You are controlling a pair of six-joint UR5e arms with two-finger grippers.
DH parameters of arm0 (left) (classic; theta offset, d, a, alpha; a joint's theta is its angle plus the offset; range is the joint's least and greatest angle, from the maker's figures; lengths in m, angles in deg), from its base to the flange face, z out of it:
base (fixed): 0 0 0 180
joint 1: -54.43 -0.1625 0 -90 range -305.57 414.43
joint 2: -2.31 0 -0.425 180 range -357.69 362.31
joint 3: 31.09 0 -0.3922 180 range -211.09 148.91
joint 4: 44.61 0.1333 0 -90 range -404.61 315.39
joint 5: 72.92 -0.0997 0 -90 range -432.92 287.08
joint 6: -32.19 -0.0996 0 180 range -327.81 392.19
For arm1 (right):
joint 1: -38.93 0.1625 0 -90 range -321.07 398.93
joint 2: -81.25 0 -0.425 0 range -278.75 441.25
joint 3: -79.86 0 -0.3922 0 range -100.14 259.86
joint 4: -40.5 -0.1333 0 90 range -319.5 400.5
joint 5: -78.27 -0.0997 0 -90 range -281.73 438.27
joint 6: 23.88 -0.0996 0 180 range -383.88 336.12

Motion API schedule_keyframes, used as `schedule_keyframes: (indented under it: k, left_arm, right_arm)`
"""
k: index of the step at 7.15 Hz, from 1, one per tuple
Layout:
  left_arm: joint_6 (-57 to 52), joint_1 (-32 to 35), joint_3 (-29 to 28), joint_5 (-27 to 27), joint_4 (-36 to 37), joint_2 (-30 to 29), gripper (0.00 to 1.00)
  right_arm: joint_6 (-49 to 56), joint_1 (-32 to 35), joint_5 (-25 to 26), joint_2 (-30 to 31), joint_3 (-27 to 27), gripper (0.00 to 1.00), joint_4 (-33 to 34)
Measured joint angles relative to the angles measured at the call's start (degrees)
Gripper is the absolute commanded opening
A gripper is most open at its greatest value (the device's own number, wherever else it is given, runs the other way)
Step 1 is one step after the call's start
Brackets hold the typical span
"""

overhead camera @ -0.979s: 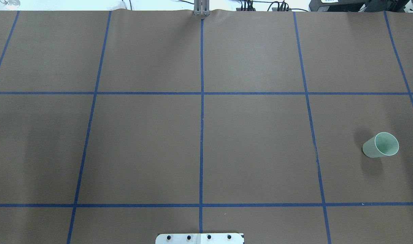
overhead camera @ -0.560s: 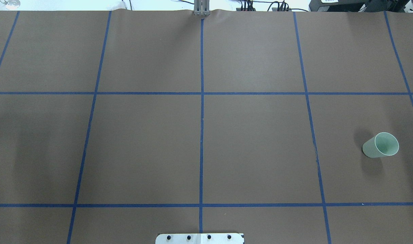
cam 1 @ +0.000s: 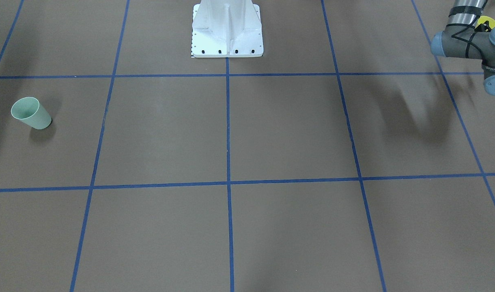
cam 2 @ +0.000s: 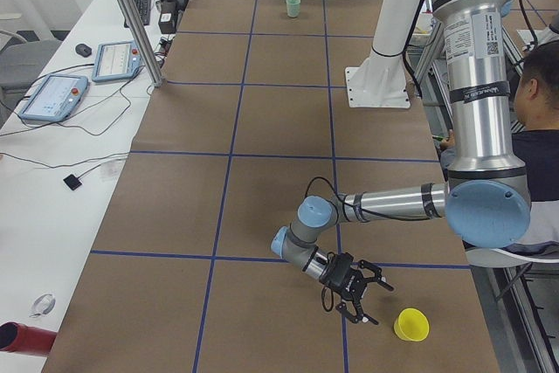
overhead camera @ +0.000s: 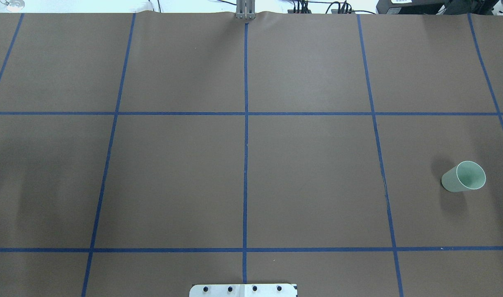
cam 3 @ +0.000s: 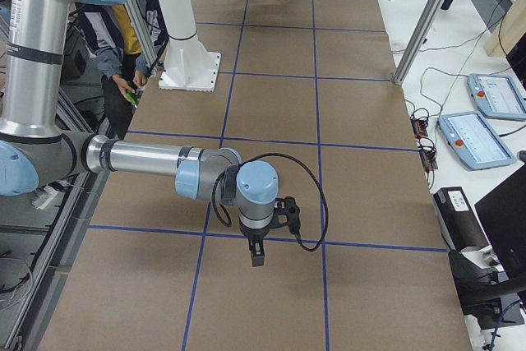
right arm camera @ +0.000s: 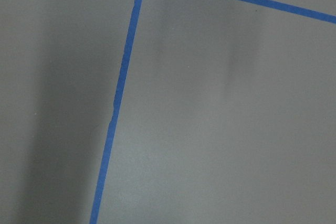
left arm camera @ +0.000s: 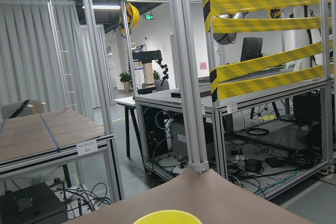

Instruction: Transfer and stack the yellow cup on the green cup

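Okay, frame label (left arm camera: 86, 147) too small; left gripper (cam 2: 377, 303) beside yellow cup (cam 2: 410, 325); it and right gripper (cam 3: 256, 259): spread wide; green cup (overhead camera: 464, 177) far.

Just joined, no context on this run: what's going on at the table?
The left claw sits low beside the yellow cup at the robot's left end of the table, apart from it, gripping nothing. The green cup stands upright, alone, far over on the right side. The right claw hangs above bare table, holding nothing. The stacking has not begun.
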Motion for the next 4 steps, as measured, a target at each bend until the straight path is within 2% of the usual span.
schedule_keyframes:
  k: [4]
  left_arm:
    - [1.3,-1.4,-0.7,2.5,-3.1,-0.1,1.0]
  right_arm:
    - [0.0,-0.3,0.0,-0.3,-0.1,1.0,0.1]
